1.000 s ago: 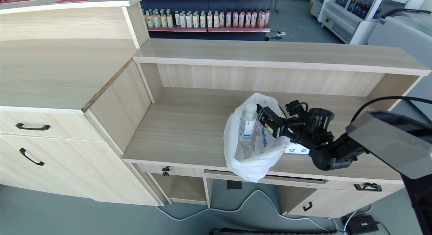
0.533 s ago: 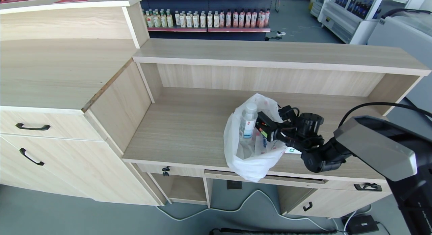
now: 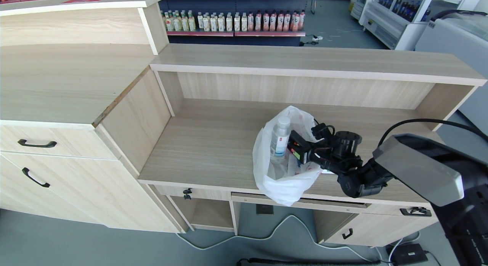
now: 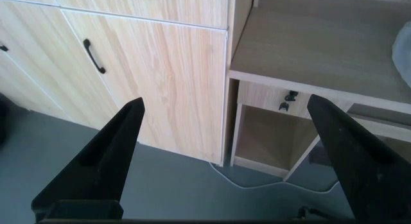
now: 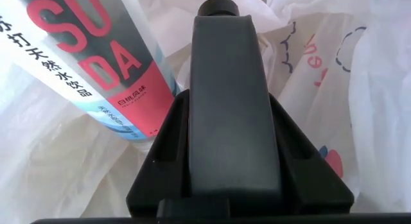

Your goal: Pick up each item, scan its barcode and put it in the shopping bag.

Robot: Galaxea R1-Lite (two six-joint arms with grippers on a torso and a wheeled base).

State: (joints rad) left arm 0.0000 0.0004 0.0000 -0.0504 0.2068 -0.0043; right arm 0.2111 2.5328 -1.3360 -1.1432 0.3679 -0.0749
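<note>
1. Right gripper: I see it low at the mouth of the shopping bag, arm coming in from the right over the counter.
2. Its fingers are closed against the two sides of a dark item. The item is a flat, dark grey body with a round black cap at the far end. In the head view the item shows a patch of red and green label.
3. The dark item sits inside the bag's opening, just beside the soda bottle. I cannot tell whether they touch.
4. Soda bottle: clear, white cap, red and blue label, standing roughly upright in the bag and leaning slightly. In the right wrist view the bottle lies close alongside the dark item, with white bag film all round.
5. Shopping bag: white plastic with coloured print, on the lower counter near its front edge, bottom sagging over that edge.
6. Left gripper: fingers spread wide, nothing between them. It hangs over the grey floor, facing the wooden cabinet and the open shelf under the counter.
7. Background: a shelf of drink bottles beyond the counter.
</note>
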